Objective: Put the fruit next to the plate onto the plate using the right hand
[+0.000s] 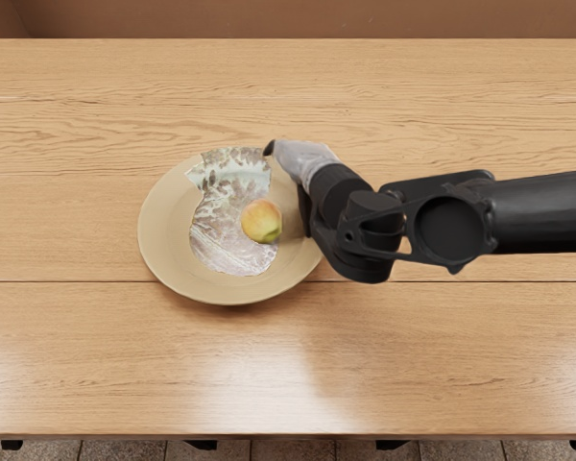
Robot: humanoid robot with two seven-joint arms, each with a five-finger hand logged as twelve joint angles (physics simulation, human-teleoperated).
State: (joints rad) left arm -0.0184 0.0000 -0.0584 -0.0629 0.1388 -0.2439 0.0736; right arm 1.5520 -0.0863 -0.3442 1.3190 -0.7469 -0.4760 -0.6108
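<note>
In the head view we see the fruit (261,221) sitting on the plate (163,230), just down & left of our right hand (298,159), which holds nothing, tho we can't tell if it's open or closed.

A: Is there any writing to read here?
B: None. The plate (163,230) has a mottled grey-white patch, but it forms no letters or numbers.
A: Is there a label on the fruit (261,221)?
B: No, just plain yellow-to-reddish skin.
A: What about the robot hand (293,158) and the arm (518,216) on the right?
B: The hand is grey and the arm black, and no brand or number is legible on either.
A: And the tabletop (288,365)?
B: Only wood grain, near and far.
</note>
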